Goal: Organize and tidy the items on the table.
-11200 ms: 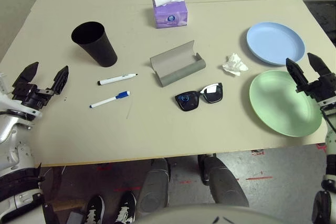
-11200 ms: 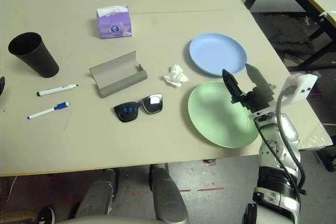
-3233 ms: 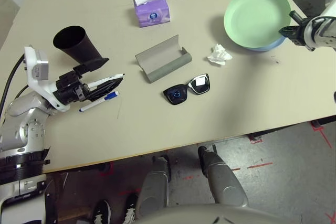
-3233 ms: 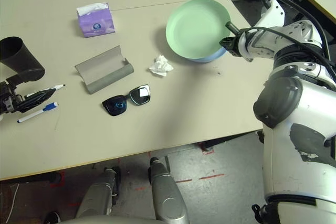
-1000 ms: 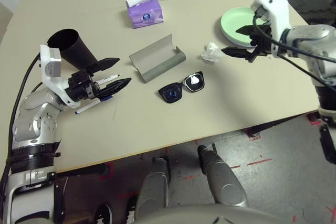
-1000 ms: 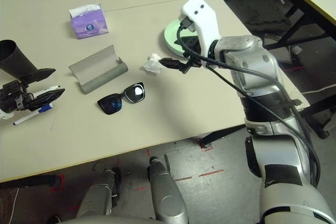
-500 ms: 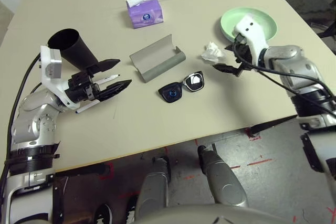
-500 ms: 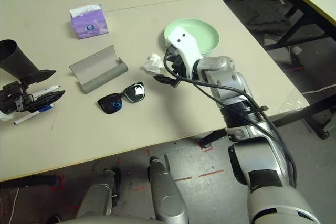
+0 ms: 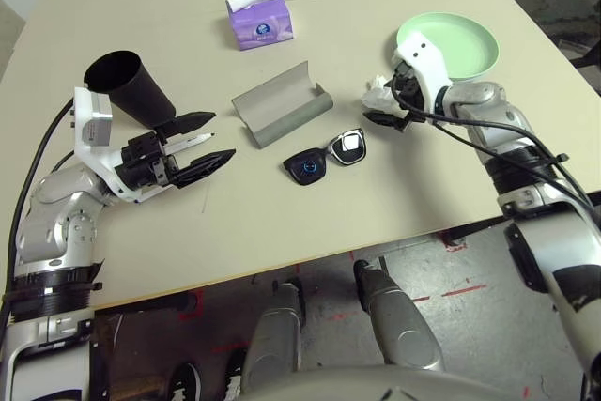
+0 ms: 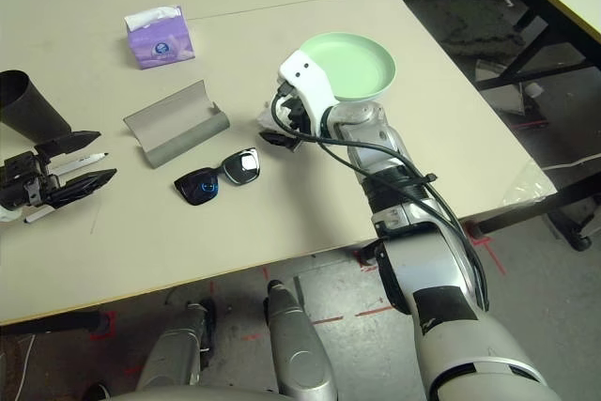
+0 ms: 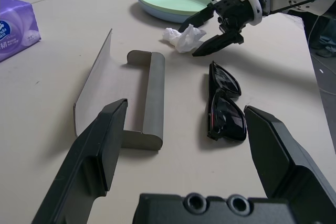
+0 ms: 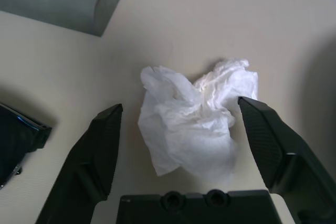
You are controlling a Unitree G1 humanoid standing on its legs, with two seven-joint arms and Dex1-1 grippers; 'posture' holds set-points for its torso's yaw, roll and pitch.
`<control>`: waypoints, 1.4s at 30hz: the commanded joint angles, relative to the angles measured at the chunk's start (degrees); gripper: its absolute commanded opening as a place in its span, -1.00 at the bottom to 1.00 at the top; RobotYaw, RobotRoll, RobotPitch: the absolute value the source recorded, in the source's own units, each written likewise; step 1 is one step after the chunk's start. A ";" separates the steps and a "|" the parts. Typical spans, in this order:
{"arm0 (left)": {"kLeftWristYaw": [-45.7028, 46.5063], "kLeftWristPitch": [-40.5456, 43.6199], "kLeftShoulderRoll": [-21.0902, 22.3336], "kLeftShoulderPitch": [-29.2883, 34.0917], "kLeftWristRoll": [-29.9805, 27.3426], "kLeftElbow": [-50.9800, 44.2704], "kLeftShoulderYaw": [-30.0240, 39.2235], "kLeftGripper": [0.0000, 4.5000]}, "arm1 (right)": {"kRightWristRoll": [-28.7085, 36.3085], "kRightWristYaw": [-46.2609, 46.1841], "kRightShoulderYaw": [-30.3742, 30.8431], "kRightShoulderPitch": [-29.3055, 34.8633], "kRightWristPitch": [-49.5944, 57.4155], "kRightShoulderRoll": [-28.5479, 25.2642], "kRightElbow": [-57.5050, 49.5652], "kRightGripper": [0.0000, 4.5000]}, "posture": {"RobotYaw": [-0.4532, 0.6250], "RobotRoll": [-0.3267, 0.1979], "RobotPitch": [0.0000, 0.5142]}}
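Lying on the pale tabletop (image 9: pixel 282 223) between the two spread black fingers of the right tool (image 12: pixel 181 145) is the one crumpled white tissue (image 12: pixel 194 124); the fingers flank it on both sides with a gap to each, so it is bracketed but not gripped. It sits just beside the plates, with the grey glasses case (image 9: pixel 280 104) and the black sunglasses (image 9: pixel 326 156) a little further toward the middle.

The glasses case is one piece, open, and its trough holds nothing. The sunglasses, one pair, lie folded on the tabletop just in front of it, apart from it. There are two plates, stacked: the green plate (image 9: pixel 451 42) on top, its bowl bare, and the blue plate (image 11: pixel 157 10) under it, showing as a thin rim in the left wrist view. One black cup (image 9: pixel 127 86) stands upright at the left side of the tabletop; what lies inside is too dark to tell. One purple tissue box (image 9: pixel 259 18) stands at the far side with a white sheet sticking out of its top.

The left tool (image 9: pixel 202 141) hovers near the cup with its fingers wide apart and nothing between them. One white marker with a black tip (image 9: pixel 191 140) shows between those fingers in the head view, probably lying on the tabletop below them. A second marker (image 10: pixel 38 214) shows as a white end under the left tool.
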 commanded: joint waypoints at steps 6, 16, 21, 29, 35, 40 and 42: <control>0.97 0.46 0.25 1.00 -0.95 -1.83 0.86 1.00 | -0.18 2.67 -0.94 -0.54 0.57 -0.25 -0.34 -0.29 | -0.47 0.25 0.08; 1.45 0.53 -0.22 0.35 -1.09 -1.75 -0.14 1.00 | -0.79 1.97 -3.80 -3.96 1.36 -3.30 0.27 -0.98 | -0.49 0.25 0.06; 1.54 0.33 -0.60 -0.01 -0.87 -1.40 -0.44 1.00 | -1.70 -0.29 -6.37 -11.81 -1.07 -7.15 6.58 -0.98 | -0.50 0.25 0.04; 1.88 -0.03 -1.19 -0.08 -0.72 -1.09 -0.25 1.00 | -6.13 -6.30 -6.92 -19.60 -11.02 -11.67 22.38 -0.98 | -0.49 0.25 0.00; 2.20 0.12 -0.97 0.63 -1.03 -1.90 0.37 1.00 | -8.55 -10.23 -6.42 -19.39 -16.74 -10.92 31.20 -0.98 | -0.46 0.25 0.01; 2.47 0.56 -0.55 1.54 -1.42 -2.78 0.93 1.00 | -9.26 -12.00 -6.97 -19.12 -18.65 -9.70 34.45 -0.68 | -0.45 0.25 0.04; 2.55 0.76 -0.35 1.70 -1.50 -2.96 1.05 1.00 | -9.00 -12.34 -7.37 -19.39 -18.91 -9.08 34.80 -0.36 | -0.45 0.25 0.05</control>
